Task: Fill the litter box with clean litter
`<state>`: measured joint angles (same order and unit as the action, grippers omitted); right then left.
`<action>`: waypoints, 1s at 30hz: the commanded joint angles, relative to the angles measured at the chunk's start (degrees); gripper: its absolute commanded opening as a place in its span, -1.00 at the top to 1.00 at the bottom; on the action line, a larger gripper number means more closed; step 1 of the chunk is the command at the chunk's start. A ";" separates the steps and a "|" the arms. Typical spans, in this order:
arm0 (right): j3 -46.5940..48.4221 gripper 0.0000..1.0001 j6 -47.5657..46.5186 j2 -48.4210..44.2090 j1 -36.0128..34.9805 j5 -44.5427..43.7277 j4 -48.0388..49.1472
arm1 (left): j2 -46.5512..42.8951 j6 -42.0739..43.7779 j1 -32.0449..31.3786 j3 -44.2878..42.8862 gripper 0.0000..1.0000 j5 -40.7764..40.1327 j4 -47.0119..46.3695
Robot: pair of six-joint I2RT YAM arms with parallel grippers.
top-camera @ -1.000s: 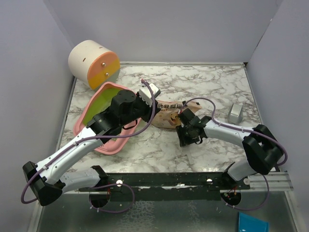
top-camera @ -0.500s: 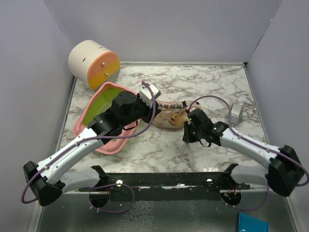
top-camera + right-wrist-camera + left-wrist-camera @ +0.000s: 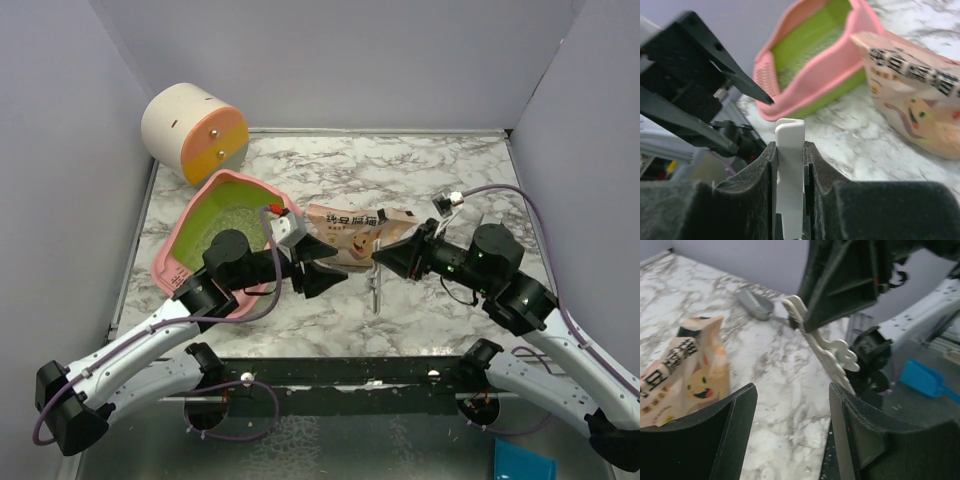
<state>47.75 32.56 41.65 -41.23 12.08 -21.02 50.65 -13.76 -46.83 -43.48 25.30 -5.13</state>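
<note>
Pinching narrow white tool by one end.
Right gripper jaws clamp it; left gripper jaws gape empty; it may twist.

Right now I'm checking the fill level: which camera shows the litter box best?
Top external: the litter box seen from above, green bottom exposed, near end behind the left arm. Right wrist shows the litter box blurred, at a slant. Left wrist misses it.

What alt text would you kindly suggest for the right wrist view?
The right claw is shut on a flat white plastic handle. Beyond lie a shallow pink plastic litter box and a tan printed paper bag.
</note>
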 commanded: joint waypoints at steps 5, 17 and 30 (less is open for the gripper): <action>-2.33 0.85 8.80 -2.22 -0.03 18.85 30.09 | -11.43 -13.68 0.09 10.07 -0.33 17.49 -26.55; -2.01 0.89 39.07 11.79 -0.07 43.82 90.88 | -12.13 -25.55 0.07 12.74 -0.40 23.88 -44.28; 6.02 0.93 37.99 15.34 -0.08 52.38 91.11 | 4.82 -38.47 -0.74 3.94 -0.35 27.67 -54.54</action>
<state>50.83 72.31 57.69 -41.25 60.82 70.89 52.69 -48.36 -47.05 -35.57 50.19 -55.18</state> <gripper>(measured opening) 0.210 0.683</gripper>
